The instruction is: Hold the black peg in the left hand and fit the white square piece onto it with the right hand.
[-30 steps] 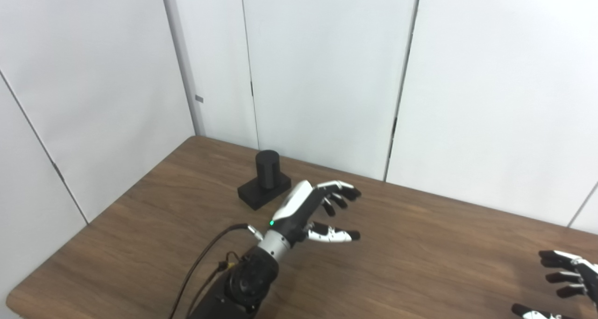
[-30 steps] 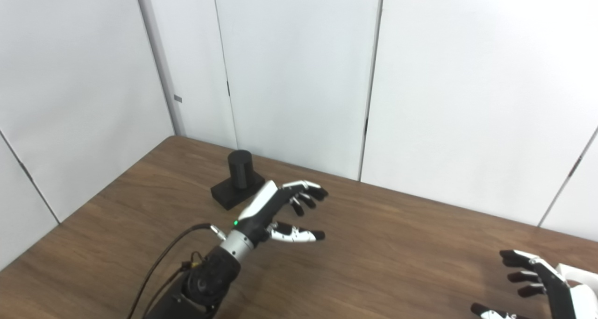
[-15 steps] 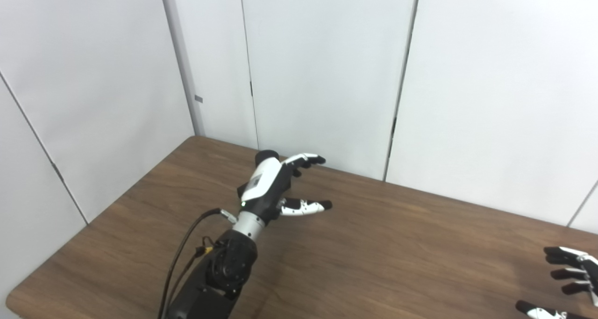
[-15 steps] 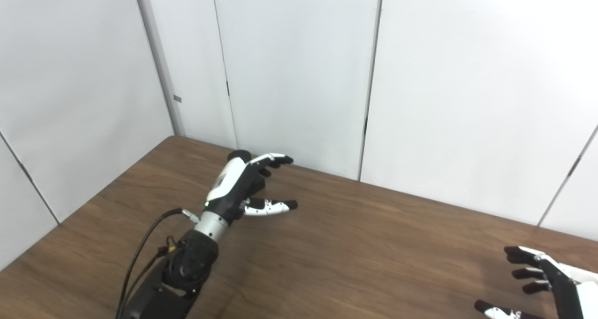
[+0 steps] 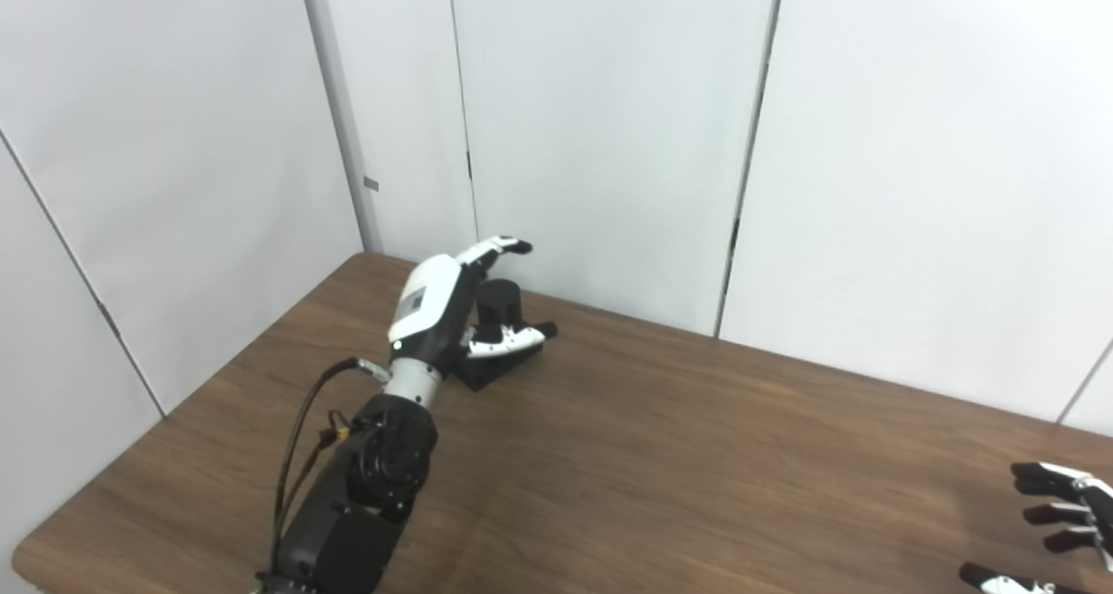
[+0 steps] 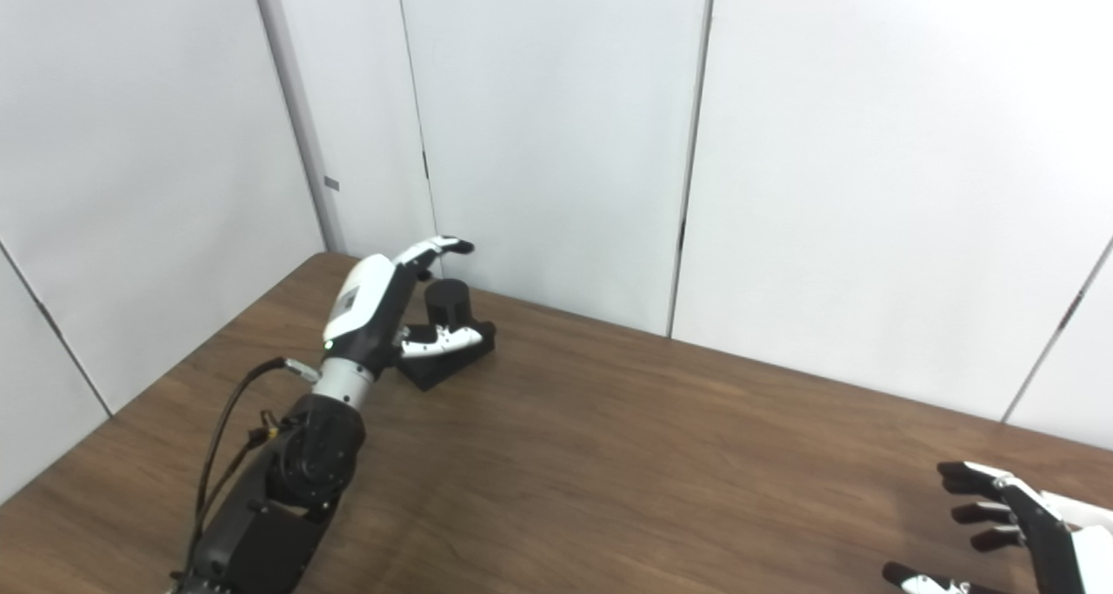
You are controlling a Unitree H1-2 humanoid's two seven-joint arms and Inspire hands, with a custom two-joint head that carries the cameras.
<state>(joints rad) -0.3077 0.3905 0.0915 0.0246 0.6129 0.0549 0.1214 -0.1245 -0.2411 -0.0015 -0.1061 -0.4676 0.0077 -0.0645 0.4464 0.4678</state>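
- black peg (image 5: 499, 299): upright cylinder on a flat square black base, standing on the table (image 5: 696, 455) in the upper left of the frame, near the far edge by the white wall panels (image 5: 609, 124).
- left hand (image 5: 435, 303): raised at the peg from the left side, white back facing the camera; fingers (image 5: 496, 248) spread and arched above the top of the cylinder, thumb (image 5: 513, 339) reaching across in front of the base; open around the peg, not closed on it; contact with the peg not discernible.
- left arm (image 5: 365, 481): black, entering from lower left, cable looped beside the wrist.
- right hand (image 6: 1017, 524): lower right corner of the frame, partly cut off by the edge; fingers apart, nothing held; well apart from the peg.
- table: brown wood grain, filling the lower half of the frame.
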